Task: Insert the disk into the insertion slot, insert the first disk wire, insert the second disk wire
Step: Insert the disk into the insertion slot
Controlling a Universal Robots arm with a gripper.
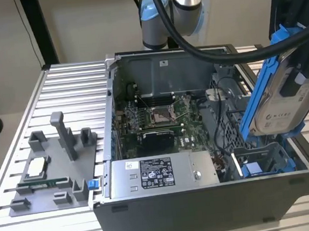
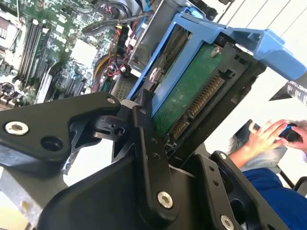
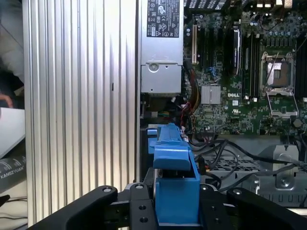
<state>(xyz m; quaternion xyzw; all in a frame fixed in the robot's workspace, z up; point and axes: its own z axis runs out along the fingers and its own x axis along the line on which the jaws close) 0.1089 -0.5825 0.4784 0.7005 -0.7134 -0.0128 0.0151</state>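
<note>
Gripper [image 1: 295, 84] has its fingers [image 2: 146, 139] clamped on the disk [image 1: 280, 102], held tilted above the computer case [image 1: 206, 208], over the corner w/ the insertion slot [image 1: 269, 159] (not in yet). Black cables [image 1: 216, 126] hang beside the slot. Grey PSU box [image 1: 159, 174] sits alongside, inside the case.
</note>
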